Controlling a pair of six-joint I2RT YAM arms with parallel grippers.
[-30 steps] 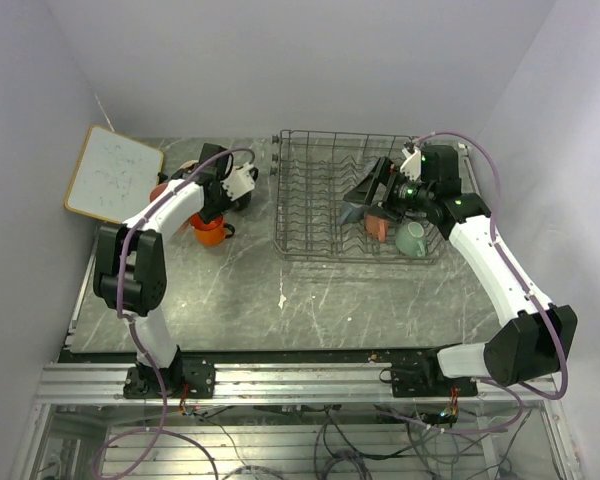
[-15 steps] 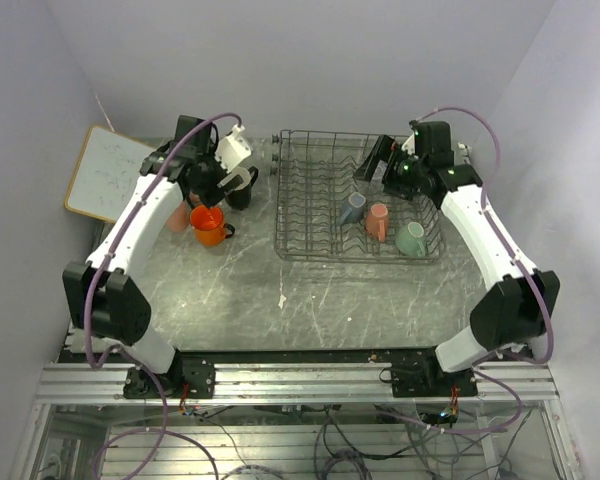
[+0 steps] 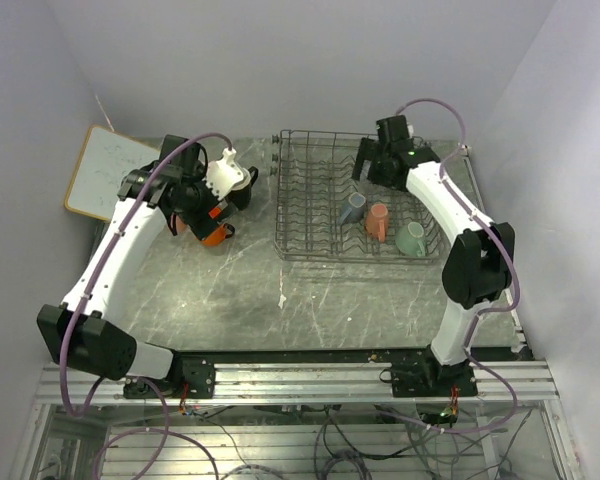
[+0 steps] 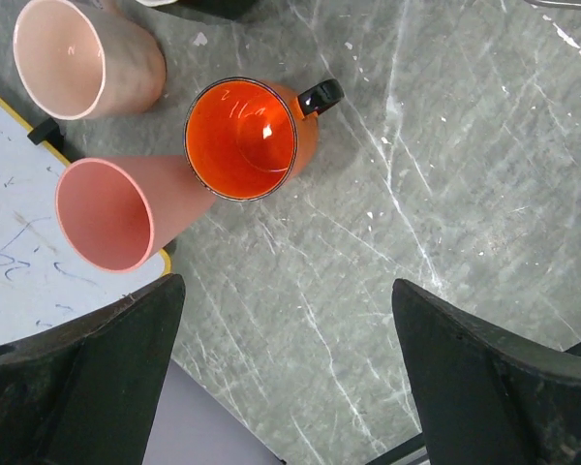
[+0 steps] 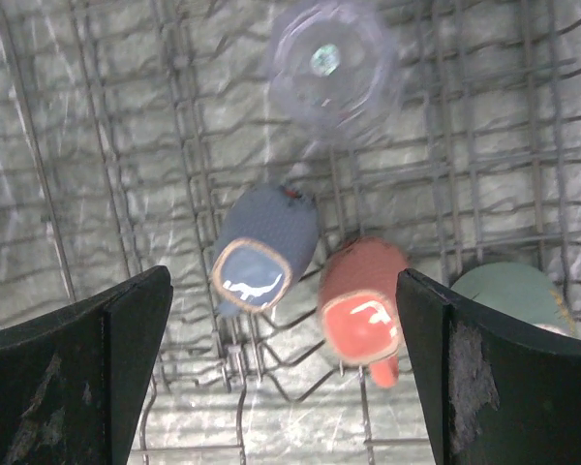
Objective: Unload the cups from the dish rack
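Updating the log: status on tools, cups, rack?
Left tool open, empty, near orange cup. Right tool open, empty, over dish rack. Grey-blue cup, salmon cup, mint cup, clear glass inside it. Nothing blocking them.

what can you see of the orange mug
The orange mug is glossy orange inside and out, with a dark rim and a small black handle; it looks like glazed ceramic. It stands upright and empty, mouth up, on the grey marbled table. A pink tumbler stands close against its side; whether they touch is unclear. The open left hand is above the mug, not touching it.
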